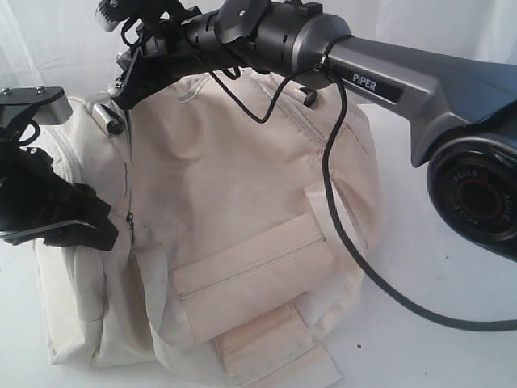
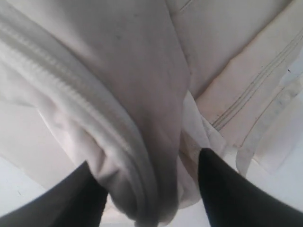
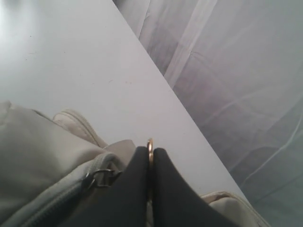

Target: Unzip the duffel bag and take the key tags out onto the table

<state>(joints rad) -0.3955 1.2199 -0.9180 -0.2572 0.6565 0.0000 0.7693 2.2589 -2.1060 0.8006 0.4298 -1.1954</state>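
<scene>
Right gripper (image 3: pixel 150 151) pinching duffel bag (image 3: pixel 38 161)'s gold ring (image 3: pixel 150 143)

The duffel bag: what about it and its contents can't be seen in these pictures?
- The key tags: in no view; fabric of the duffel bag hides its inside.
- How far the zipper is open: exterior view, the right arm covers the bag's top.
- The metal ring: right wrist view, shut fingers of the right gripper cover most of it.
- The strap end: exterior view, cut by the bottom edge.
</scene>
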